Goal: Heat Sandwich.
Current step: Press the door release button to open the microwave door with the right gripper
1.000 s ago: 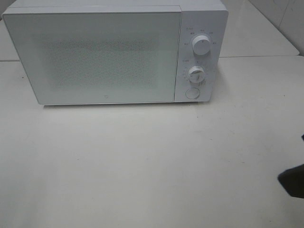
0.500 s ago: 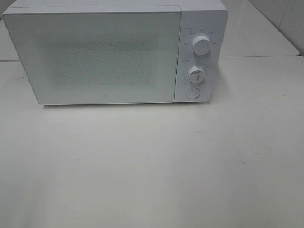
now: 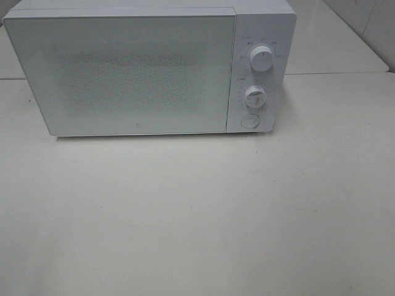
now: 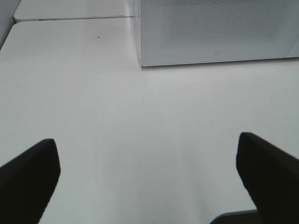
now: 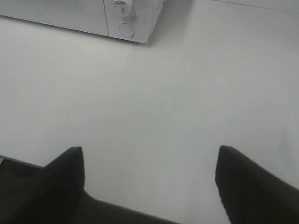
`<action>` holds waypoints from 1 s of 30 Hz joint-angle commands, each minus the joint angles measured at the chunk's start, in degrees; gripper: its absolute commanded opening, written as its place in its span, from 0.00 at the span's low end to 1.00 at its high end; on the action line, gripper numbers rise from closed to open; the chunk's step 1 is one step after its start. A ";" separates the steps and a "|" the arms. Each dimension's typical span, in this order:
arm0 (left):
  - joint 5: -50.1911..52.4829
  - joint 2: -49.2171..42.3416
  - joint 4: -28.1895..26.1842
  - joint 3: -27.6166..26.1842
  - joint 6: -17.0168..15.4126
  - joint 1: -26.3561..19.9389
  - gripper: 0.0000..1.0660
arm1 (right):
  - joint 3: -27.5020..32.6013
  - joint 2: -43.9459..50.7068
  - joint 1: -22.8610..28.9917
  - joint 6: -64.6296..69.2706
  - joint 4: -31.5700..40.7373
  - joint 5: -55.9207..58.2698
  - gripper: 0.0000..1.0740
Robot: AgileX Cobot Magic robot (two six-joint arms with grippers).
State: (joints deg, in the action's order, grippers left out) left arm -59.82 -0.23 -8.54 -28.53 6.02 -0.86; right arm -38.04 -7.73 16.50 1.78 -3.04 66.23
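A white microwave point(image 3: 142, 71) stands at the back of the table with its door shut; two knobs point(image 3: 261, 60) and a round button point(image 3: 250, 121) sit on its right panel. The sandwich is out of view in every frame. My left gripper point(image 4: 147, 172) is open over bare table, short of the microwave's point(image 4: 215, 32) front left corner, nothing between its dark fingers point(image 4: 28, 179). My right gripper point(image 5: 149, 179) is open too, empty, back from the microwave's point(image 5: 131, 18) control panel corner. Neither gripper shows in the high view.
The white table point(image 3: 197, 216) stretches in front of the microwave. A seam to a second table top point(image 3: 336, 73) runs behind on the right.
A dark part of the right arm at the high view's right edge one second ago has withdrawn out of that view. The microwave has not moved.
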 commanded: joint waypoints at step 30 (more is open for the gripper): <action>0.46 -1.15 -0.06 0.23 -0.34 -0.06 0.92 | 8.94 9.45 -12.61 0.97 1.72 -6.99 0.70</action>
State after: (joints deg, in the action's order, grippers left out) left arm -59.82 -0.23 -8.54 -28.53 6.02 -0.86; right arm -29.05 0.23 4.30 2.98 -1.55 60.05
